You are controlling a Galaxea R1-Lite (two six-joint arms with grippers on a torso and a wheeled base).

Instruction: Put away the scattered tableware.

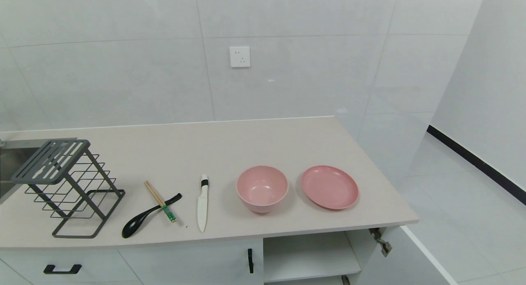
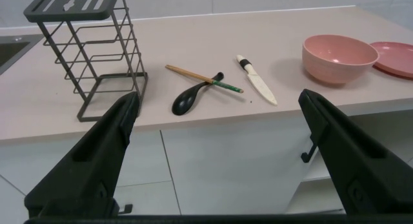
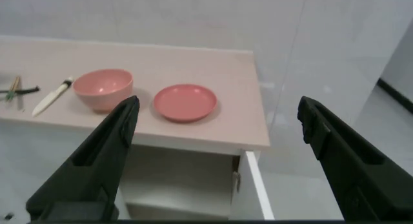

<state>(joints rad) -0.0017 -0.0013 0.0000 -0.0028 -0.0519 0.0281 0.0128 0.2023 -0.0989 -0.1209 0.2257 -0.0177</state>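
Black left gripper (image 2: 217, 98) and right gripper (image 3: 218, 102), both spread wide and empty, short of the counter (image 1: 246, 145). Chopsticks (image 1: 159, 201) cross the spoon (image 1: 139, 222), near knife (image 1: 202, 203), bowl (image 1: 262, 188) and plate (image 1: 329, 187). Lifting one crossed piece would likely drag the other off the front edge.

Spoon (image 2: 191, 97) across chopsticks (image 2: 192, 74), beside knife (image 2: 259, 84)

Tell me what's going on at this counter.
Nothing is being handled yet. The left gripper and right gripper are both open and empty, held back from the beige countertop. On it lie a round pink bowl, a flat pink plate, a white-bladed knife and a black spoon crossing a pair of wooden chopsticks, with a dark grey wire rack at the robot's left. A white cabinet door below the plate stands open.
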